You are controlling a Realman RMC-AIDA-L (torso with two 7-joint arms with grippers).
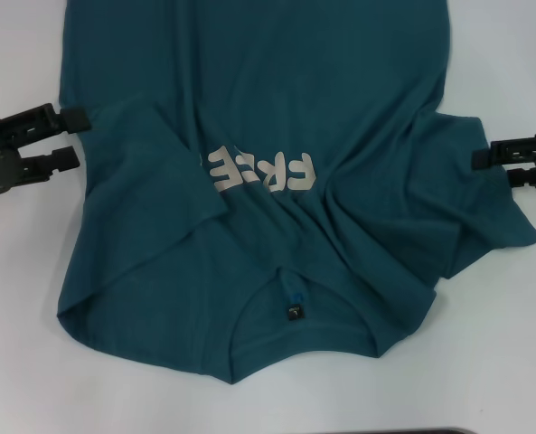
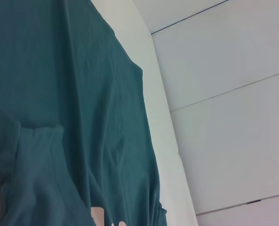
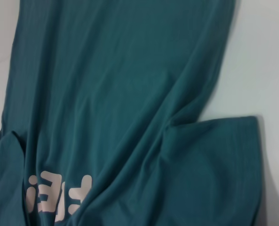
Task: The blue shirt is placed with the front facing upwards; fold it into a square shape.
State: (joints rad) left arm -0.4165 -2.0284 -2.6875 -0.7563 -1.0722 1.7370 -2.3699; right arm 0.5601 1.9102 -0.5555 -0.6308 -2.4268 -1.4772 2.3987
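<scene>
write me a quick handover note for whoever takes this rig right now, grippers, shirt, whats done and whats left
Left gripper: open, at the shirt's left edge beside the left sleeve, holding nothing.
Right gripper: at the right edge by the right sleeve; open, holding nothing.
Blue shirt: front up on the white table, collar and neck label nearest the robot, hem running out of the head view.
Done: left sleeve folded in over the chest, covering part of the lettering.
Left: right sleeve still spread and wrinkled; body not yet folded into a square.
</scene>
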